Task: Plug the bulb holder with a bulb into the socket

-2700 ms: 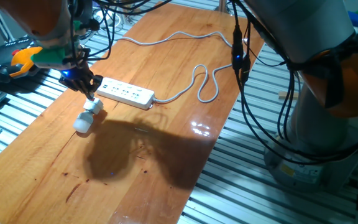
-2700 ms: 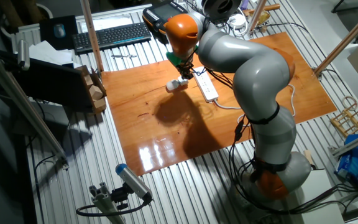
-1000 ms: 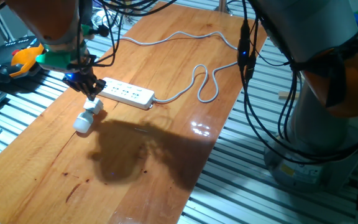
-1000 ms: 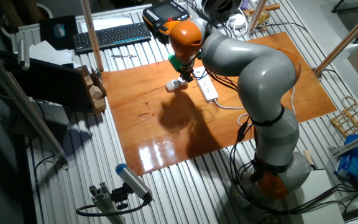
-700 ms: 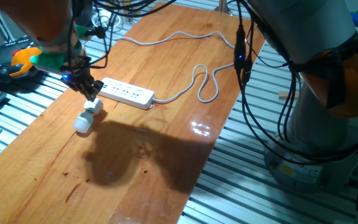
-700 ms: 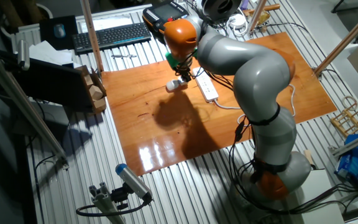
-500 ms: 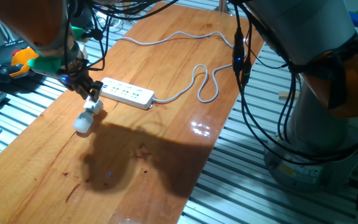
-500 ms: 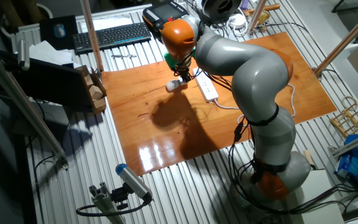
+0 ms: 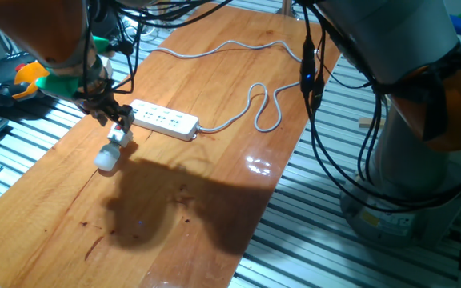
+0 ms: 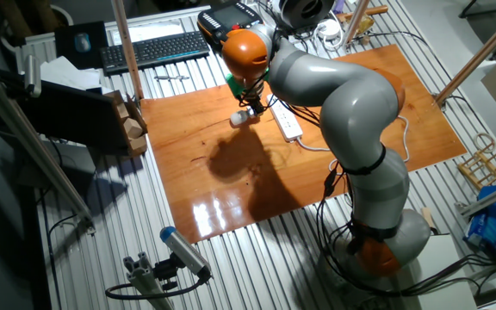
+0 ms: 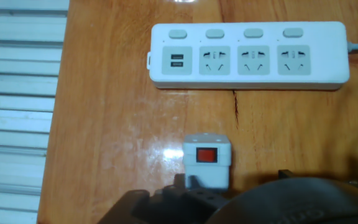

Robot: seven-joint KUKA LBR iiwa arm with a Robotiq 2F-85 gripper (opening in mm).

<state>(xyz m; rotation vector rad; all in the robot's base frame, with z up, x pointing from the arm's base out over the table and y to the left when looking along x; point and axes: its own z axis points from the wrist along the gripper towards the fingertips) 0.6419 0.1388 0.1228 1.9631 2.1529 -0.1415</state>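
The bulb holder with a bulb [image 9: 111, 150] lies on its side on the wooden table, its round bulb end pointing toward the near left. In the hand view its white body with the red switch [image 11: 207, 160] sits just below the socket [image 11: 247, 55], a long white power strip with several outlets. My gripper [image 9: 115, 124] hangs just above the holder's plug end, left of the socket [image 9: 163, 121], with its fingers apart and nothing between them. The other fixed view shows the holder [image 10: 242, 118] under the orange wrist, beside the socket [image 10: 288, 124].
The socket's grey cord [image 9: 256, 112] loops across the table toward the far right. A metal slatted bench surrounds the wooden table [image 9: 198, 208]. A keyboard [image 10: 155, 50] and an orange-black pendant [image 9: 22, 78] lie beyond the left edge. Black cables [image 9: 314, 88] hang from the arm.
My gripper has opened its fingers while staying in place above the bulb holder. The holder and the socket have not moved.
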